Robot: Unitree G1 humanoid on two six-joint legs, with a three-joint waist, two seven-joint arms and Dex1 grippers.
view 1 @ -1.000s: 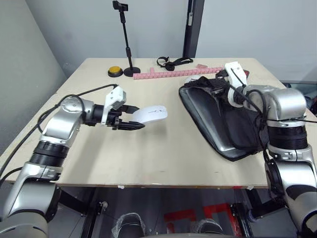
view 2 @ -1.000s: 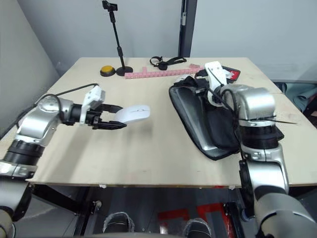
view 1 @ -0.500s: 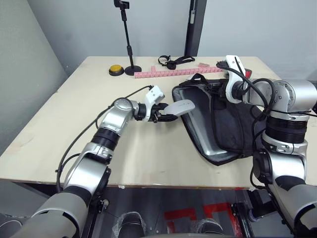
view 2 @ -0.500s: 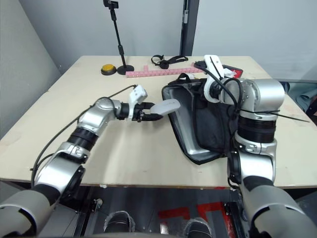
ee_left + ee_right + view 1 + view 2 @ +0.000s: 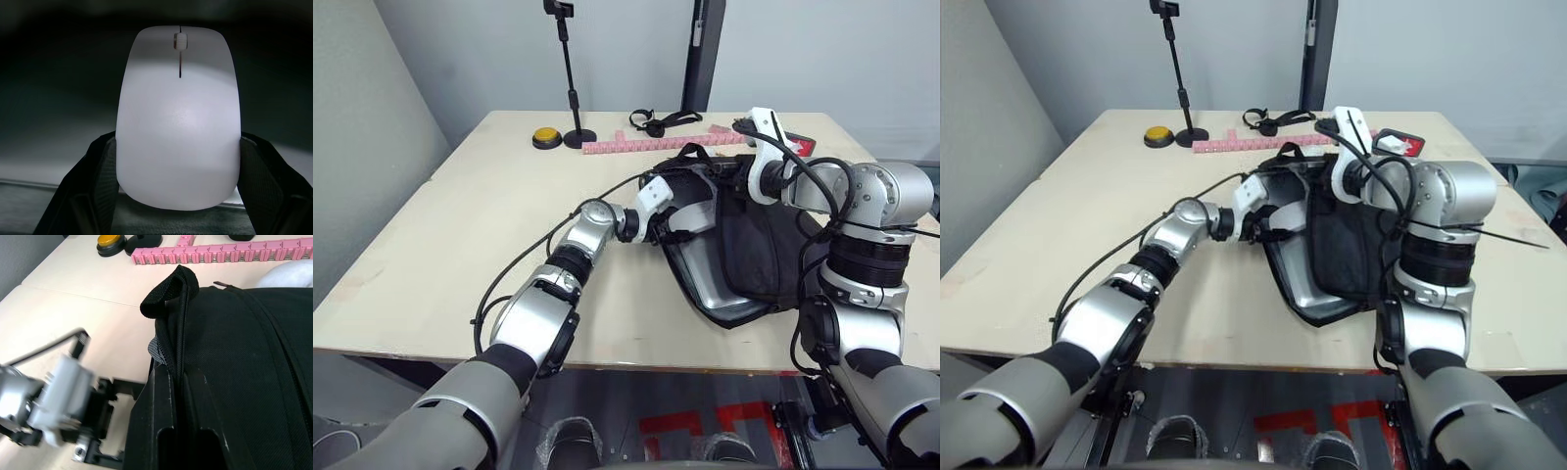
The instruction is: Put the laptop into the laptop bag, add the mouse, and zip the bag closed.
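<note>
Mouse [image 5: 178, 117] was clamped between the two black fingers of the left gripper [image 5: 690, 217], one on each long side, scroll wheel pointing away from the wrist, which looked like a sensible hold for sliding it in flat. In the left eye view, that gripper sat right at the mouth of the laptop bag [image 5: 764, 245], a bit right of the frame's centre, poking in under the raised flap.

The right gripper [image 5: 181, 431] had pinched the bag's upper edge shut between its fingers and was holding it lifted, apparently to keep the opening gaping so the other arm could reach in. A silver-grey strip showed along the bag's lower left edge, so I'd say the laptop [image 5: 710, 284] was already inside.

Along the upper part of the frame, on the table [image 5: 470, 225], sat a yellow button [image 5: 544, 137], a phone stand [image 5: 573, 88] and a pink strip of blocks [image 5: 651, 145], all well apart from the action.

Zipping hadn't been done yet, judging by how wide the bag stood.
</note>
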